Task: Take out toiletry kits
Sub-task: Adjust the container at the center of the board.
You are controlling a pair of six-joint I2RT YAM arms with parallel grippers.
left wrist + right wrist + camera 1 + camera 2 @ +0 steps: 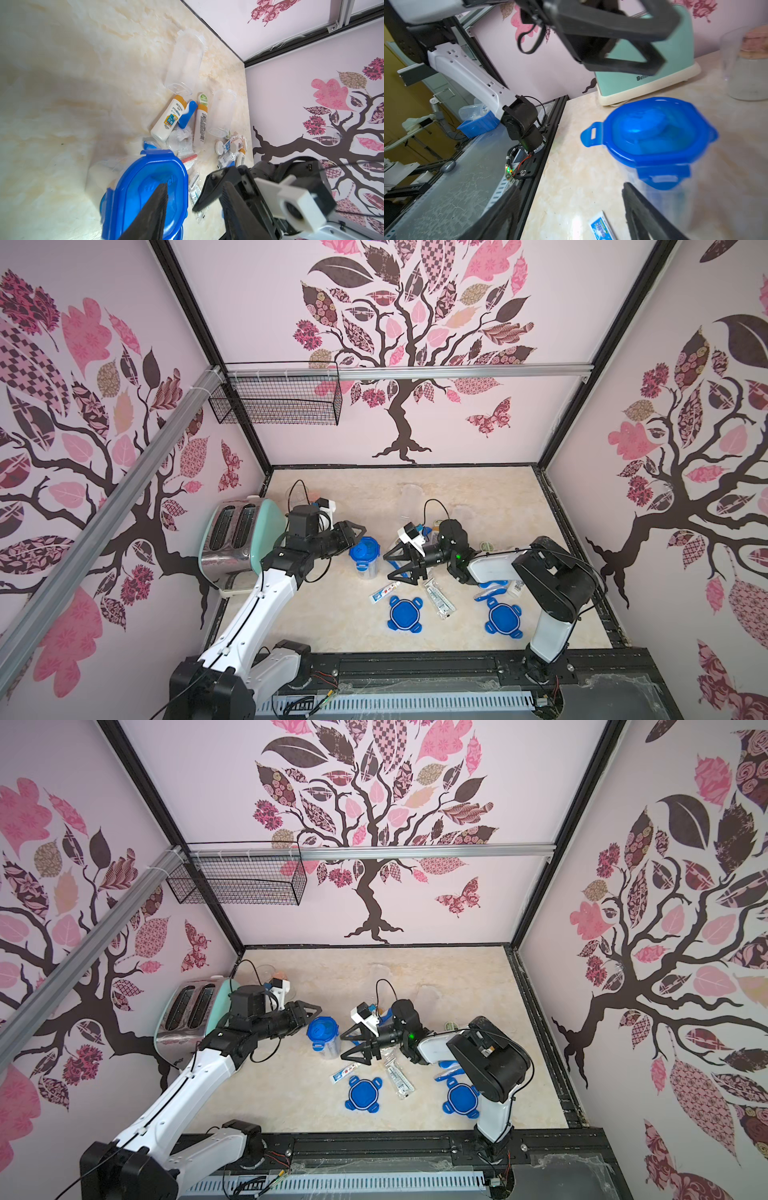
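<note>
Left gripper point(357, 532) hovers close over the lidded canister point(364, 552), jaws apart, gripping nothing. Right gripper point(386, 568) sits just beside the same canister on its other side, jaws wide apart and empty. The canister stands upright on the tabletop point(478, 489), blue lid on; contents not discernible. Kit items lie loose on the tabletop: toothpaste tube point(385, 592) and clear-wrapped packet point(438, 598) near the right gripper; further back, white bottles point(168, 121) with yellow caps, a blue toothbrush point(188, 113) and a round tub point(203, 98) beside two empty canisters point(187, 62) lying on their sides. Two loose blue lids point(405, 613) lie nearby.
</note>
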